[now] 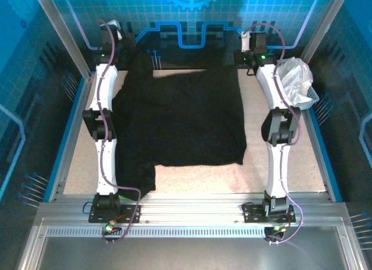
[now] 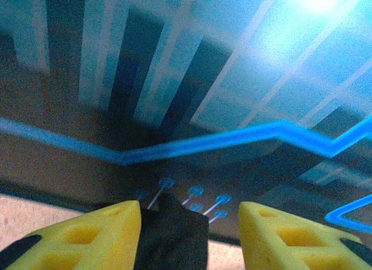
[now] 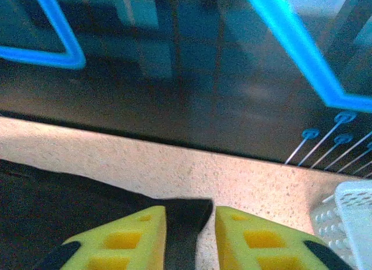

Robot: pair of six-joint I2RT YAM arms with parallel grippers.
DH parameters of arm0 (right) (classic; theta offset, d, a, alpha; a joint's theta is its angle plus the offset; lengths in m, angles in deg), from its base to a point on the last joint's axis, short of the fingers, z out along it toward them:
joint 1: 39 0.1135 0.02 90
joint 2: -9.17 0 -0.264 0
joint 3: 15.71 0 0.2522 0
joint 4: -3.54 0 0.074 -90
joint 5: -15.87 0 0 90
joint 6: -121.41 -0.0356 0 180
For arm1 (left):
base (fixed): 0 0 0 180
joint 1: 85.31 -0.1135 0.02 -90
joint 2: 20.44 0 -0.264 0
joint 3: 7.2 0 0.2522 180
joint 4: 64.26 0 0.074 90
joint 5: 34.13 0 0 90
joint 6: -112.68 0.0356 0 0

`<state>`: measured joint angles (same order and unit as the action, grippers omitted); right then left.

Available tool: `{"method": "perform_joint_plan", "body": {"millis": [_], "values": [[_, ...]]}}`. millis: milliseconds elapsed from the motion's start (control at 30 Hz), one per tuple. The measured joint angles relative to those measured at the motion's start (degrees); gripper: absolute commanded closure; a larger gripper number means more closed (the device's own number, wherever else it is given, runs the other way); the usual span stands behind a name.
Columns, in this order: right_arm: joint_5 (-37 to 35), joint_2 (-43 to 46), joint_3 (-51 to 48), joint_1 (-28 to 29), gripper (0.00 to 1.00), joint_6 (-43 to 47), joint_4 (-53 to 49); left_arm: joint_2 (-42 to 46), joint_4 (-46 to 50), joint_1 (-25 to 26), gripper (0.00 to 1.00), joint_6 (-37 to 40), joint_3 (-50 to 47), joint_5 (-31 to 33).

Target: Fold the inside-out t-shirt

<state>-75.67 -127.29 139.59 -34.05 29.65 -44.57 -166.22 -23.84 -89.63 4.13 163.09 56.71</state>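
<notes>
The left pincer (image 2: 189, 206), at the desk's (image 1: 290, 171) far left corner, stands parted with a t-shirt (image 1: 186, 118) corner loose inside. The right pincer (image 3: 190, 212), at the far edge, has cloth in its narrow gap, and I cannot tell whether it is gripped. The t-shirt lies between both arms with its far corners raised, long axis far to near; the basket (image 3: 349, 215) at the right edge holds white cloth (image 1: 293, 78).

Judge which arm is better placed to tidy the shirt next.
Probably left: the t-shirt lies loose and uneven along the left arm, while its edge beside the right arm is straight.
</notes>
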Motion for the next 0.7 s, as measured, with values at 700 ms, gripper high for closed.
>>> {"method": "perform_joint_plan", "body": {"millis": [700], "values": [[-3.6,58.6,-92.2,9.3,0.55,-14.5,-3.4,60.7,-33.3,25.5,0.35,-17.4,-103.4,-11.2]]}}
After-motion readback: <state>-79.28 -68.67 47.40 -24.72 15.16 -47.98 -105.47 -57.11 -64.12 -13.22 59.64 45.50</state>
